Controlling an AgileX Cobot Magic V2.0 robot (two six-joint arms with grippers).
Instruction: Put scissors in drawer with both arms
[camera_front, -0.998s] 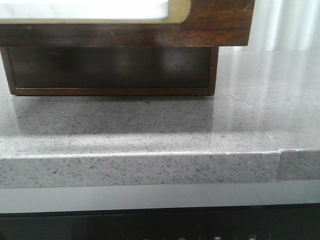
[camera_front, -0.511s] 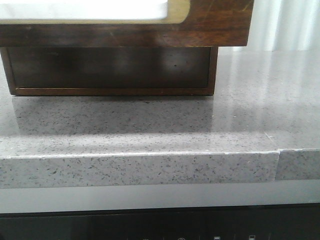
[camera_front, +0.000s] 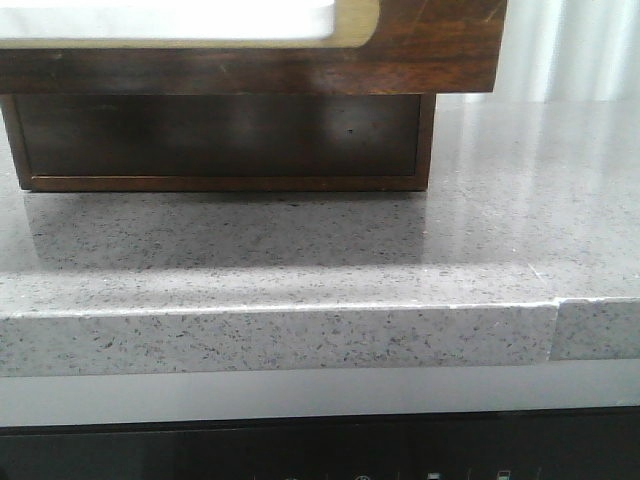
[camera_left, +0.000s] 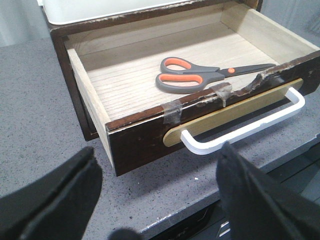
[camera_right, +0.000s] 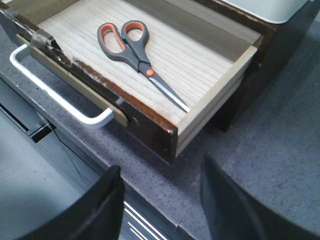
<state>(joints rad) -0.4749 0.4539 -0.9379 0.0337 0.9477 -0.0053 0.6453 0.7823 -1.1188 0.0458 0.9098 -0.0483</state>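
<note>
Scissors (camera_left: 200, 76) flat inside the open drawer (camera_left: 145, 137), on a grey speckled countertop (camera_front: 300, 250).
Left of the drawer: left gripper (camera_left: 155, 195), fingers spread wide, empty, touching nothing. Right of the drawer: right gripper (camera_right: 160, 200), likewise parted and empty. White handle (camera_left: 250, 127) on the drawer front.

Drawer (camera_front: 430, 50) front cropped at frame top

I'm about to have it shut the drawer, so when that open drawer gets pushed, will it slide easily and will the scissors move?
The drawer looks like rigid wood, so it should push in without flexing. The scissors lie flat and loose on its smooth floor, so they may slide slightly; rolling seems unlikely.
</note>
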